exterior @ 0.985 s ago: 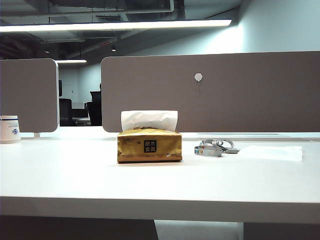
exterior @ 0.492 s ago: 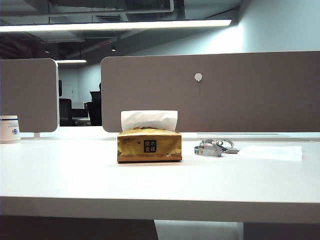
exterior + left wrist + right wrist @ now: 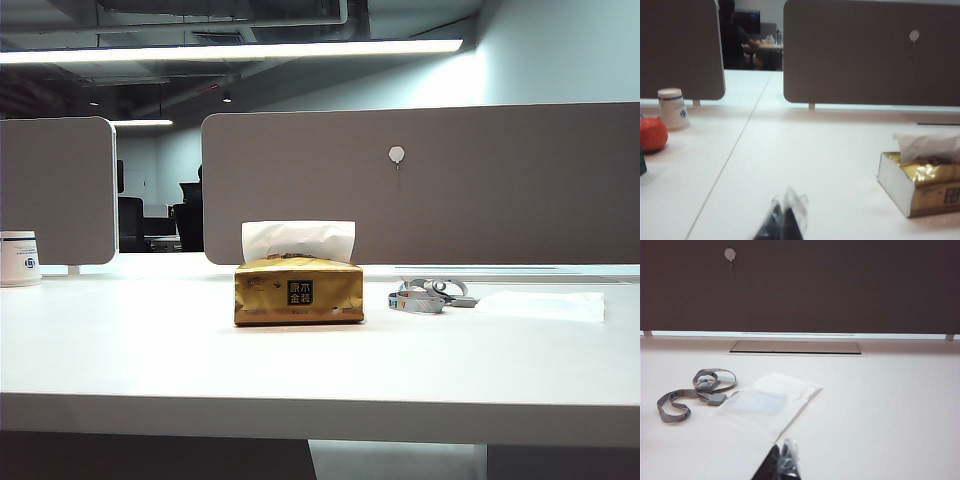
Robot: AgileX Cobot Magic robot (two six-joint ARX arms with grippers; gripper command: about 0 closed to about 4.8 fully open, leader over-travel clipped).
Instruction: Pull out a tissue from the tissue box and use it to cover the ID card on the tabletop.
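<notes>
The gold tissue box (image 3: 298, 292) stands mid-tabletop (image 3: 150, 350) with a white tuft (image 3: 298, 240) sticking up; it also shows in the left wrist view (image 3: 932, 189). To its right a white tissue (image 3: 540, 305) lies flat. In the right wrist view this tissue (image 3: 771, 402) lies over the ID card (image 3: 757, 401), whose pale blue face shows faintly through it, and the grey lanyard (image 3: 695, 392) coils beside it. My left gripper (image 3: 783, 220) is shut and empty, well short of the box. My right gripper (image 3: 781, 460) is shut and empty, up in the air well short of the tissue. Neither arm shows in the exterior view.
A white cup (image 3: 673, 107) with a blue logo and an orange round object (image 3: 652, 134) sit at the far left. Grey-brown divider panels (image 3: 420, 185) close off the back of the desk. A flat cable hatch (image 3: 795, 347) lies in front of the panel.
</notes>
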